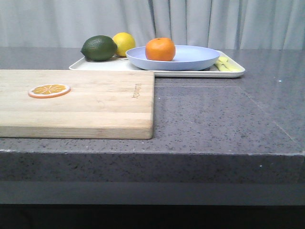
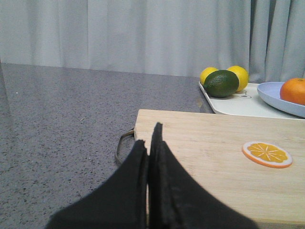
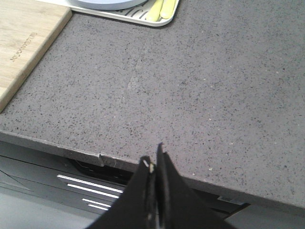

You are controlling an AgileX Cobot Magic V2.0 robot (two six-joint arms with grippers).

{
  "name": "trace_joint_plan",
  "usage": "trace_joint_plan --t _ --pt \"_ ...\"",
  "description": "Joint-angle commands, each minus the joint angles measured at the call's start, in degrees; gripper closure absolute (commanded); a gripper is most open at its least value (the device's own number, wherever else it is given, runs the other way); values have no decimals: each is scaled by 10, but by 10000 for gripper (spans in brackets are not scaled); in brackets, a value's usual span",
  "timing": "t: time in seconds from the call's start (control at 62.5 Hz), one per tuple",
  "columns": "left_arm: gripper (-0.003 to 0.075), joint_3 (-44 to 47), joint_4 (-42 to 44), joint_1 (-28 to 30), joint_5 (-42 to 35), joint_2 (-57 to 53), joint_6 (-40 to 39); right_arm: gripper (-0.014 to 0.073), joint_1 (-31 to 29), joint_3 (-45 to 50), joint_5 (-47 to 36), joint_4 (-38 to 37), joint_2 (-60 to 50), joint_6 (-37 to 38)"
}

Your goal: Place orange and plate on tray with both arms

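Left gripper [image 2: 149,138] closest to lens in left wrist view: fingers pressed together, nothing between them, tips over near corner of wooden cutting board [image 1: 95,102]. Right gripper [image 3: 154,160] likewise clenched and empty, poised over front edge of grey countertop [image 1: 224,119], pointing toward tray corner.

Neither arm visible in front view; wrist views only.

Outward from left jaws: orange slice disc [image 2: 267,153] flat on board, well apart from fingertips. Metal handle loop [image 2: 124,143] at board end, seen only in left wrist view.

Beyond board: tray [image 1: 228,72] at back of counter, long side just behind board's far edge. Plate [image 1: 190,59] resting on tray, right half. Orange [image 1: 160,49] sitting in plate, left of centre. Dark green lime-like fruit [image 1: 99,48] and lemon [image 1: 125,43] on tray's left end, touching or nearly so. Left wrist view shows a second yellow fruit [image 2: 208,74] behind the green one, hidden in front view.

Yellow-green strips [image 3: 159,8] at tray's right corner, clearest in right wrist view. Drawer fronts [image 3: 90,188] below counter edge, right wrist view only.
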Motion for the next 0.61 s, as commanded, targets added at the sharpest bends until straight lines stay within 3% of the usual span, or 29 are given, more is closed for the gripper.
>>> trace_joint_plan --t 0.0,0.144,0.448,0.592 --pt "740 16 -5 -1 -47 -11 2 661 -1 -14 -37 -4 4 1" --pt "740 16 -5 -1 -47 -10 2 661 -4 24 -89 -44 -20 -3" --pt "740 16 -5 -1 -47 -10 2 661 -21 297 -461 -47 -162 -3" --pt "740 16 -5 -1 -47 -10 2 661 -21 394 -571 -46 -209 -3"
